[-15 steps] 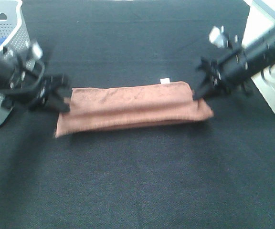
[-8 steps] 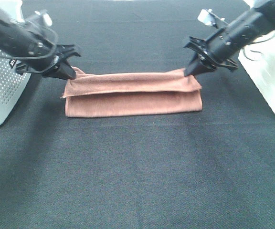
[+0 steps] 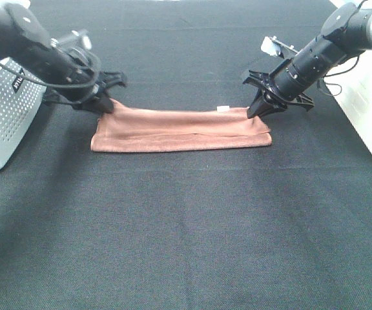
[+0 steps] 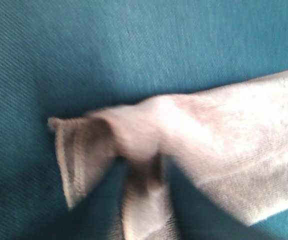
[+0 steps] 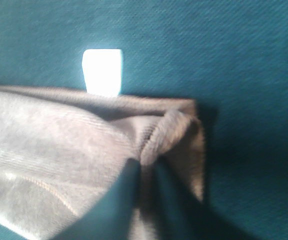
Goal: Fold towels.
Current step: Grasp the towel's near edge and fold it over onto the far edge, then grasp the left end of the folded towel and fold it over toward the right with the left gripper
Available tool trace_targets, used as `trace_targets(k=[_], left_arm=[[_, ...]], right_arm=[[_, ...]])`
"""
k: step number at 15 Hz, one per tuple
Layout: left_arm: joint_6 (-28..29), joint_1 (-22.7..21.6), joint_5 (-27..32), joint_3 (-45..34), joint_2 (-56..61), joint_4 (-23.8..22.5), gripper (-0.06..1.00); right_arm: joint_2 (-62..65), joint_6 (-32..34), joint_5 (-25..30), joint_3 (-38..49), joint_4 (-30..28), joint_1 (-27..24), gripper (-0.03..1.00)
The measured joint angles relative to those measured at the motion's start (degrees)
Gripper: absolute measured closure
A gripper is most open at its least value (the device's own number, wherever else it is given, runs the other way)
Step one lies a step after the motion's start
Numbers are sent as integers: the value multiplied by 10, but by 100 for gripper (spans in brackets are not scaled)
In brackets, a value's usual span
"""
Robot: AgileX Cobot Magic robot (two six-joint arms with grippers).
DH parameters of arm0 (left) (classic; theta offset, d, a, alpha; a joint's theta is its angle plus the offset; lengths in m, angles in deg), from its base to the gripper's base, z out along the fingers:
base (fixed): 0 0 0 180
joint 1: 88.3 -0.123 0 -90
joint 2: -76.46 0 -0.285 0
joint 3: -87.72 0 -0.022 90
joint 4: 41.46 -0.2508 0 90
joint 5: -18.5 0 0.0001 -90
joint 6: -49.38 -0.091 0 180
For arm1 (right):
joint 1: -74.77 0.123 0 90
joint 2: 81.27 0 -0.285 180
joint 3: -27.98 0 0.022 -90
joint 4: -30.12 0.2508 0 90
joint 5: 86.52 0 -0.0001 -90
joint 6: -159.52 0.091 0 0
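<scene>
The terracotta towel lies on the black table as a long folded strip, its small white tag on the far edge. My left gripper is shut on the strip's far left corner. My right gripper is shut on the far right corner. In the left wrist view the towel looks pale, and its corner is bunched where my gripper pinches it. In the right wrist view the gripper pinches a puckered corner of the towel, with the tag just beyond.
A grey perforated basket stands at the left edge, close behind my left arm. A white container stands at the right edge by my right arm. Black tablecloth covers the whole table.
Both grippers have carried the towel's pinched edge toward the far side and lowered it. The strip is now narrower and flatter on the table.
</scene>
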Motion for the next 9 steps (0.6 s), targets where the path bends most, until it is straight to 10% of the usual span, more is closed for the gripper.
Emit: trace_targets(k=[1, 3, 9], left_arm=[[0, 0, 3, 1, 0, -4, 37], [5, 0, 7, 2, 1, -26, 24], [125, 0, 31, 3, 10, -144, 22]], right_arm=[[1, 5, -1, -1, 0, 0, 48], [14, 11, 16, -1, -13, 0, 15], [48, 100, 62, -1, -152, -1, 3]])
